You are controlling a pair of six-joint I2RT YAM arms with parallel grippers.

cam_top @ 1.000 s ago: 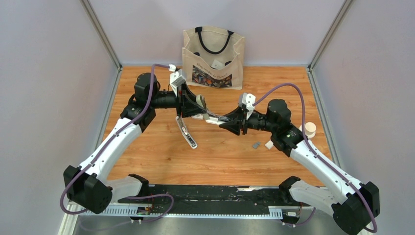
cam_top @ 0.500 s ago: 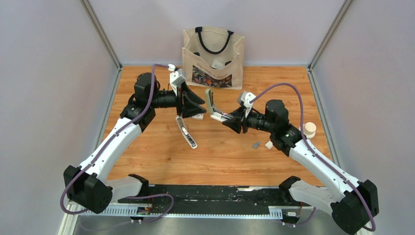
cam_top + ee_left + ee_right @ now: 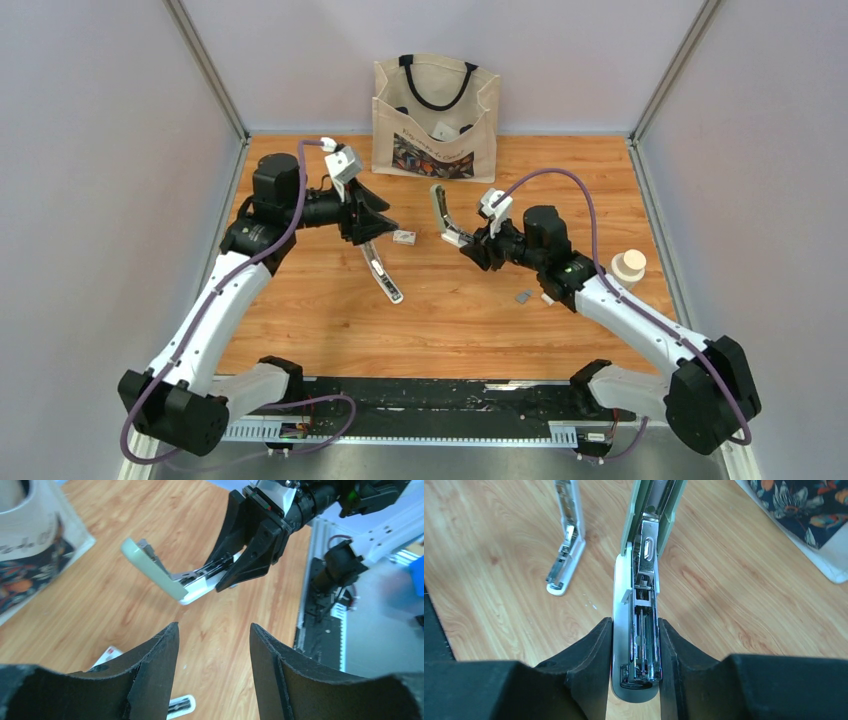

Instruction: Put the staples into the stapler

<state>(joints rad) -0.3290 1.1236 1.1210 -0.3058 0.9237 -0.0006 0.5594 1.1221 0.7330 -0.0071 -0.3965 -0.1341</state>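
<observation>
Though near the tote bag [image 3: 436,115], stapler [image 3: 440,212] in right end effector [image 3: 635,640].

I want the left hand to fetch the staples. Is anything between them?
No. In the top view the right hand, shut on the open stapler, sits beyond the box of staples on the table, not between it and the open left hand.

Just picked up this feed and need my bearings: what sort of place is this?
Probably a robot test cell, not an office: a wooden table boxed in by plain grey panels, a mounting rail at its near edge, and a tote bag set out as a prop.
</observation>
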